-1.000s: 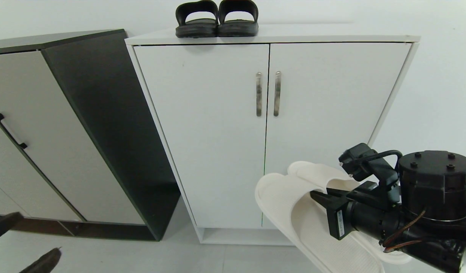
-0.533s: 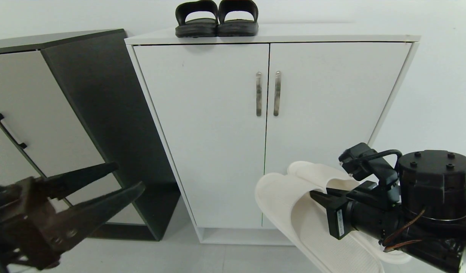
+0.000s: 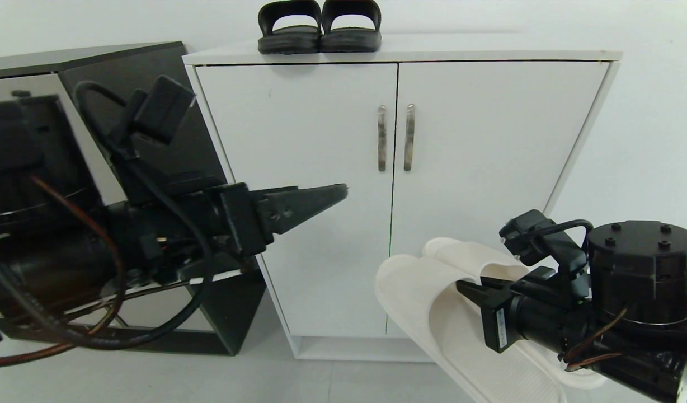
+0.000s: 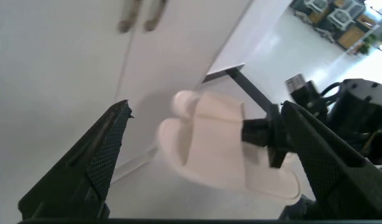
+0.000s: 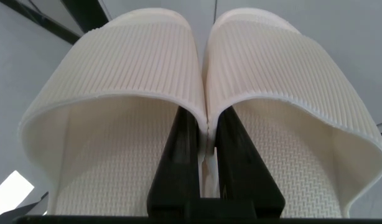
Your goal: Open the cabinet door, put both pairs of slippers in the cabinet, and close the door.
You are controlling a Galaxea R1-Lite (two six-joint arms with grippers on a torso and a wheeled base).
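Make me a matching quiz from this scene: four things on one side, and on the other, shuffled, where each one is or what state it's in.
Things
1. black slippers
2. white slippers
3. cabinet doors
4. left gripper

Places or states
A. shut
B. open, holding nothing
C. side by side on the cabinet top
D. pinched in the right gripper

Pairs: 1-C, 2-D, 3-A, 4-B

Pale floor carries the white cabinet, doors shut, and a dark cabinet just left of it. On the white cabinet's top, toward its left end: black slippers, side by side.
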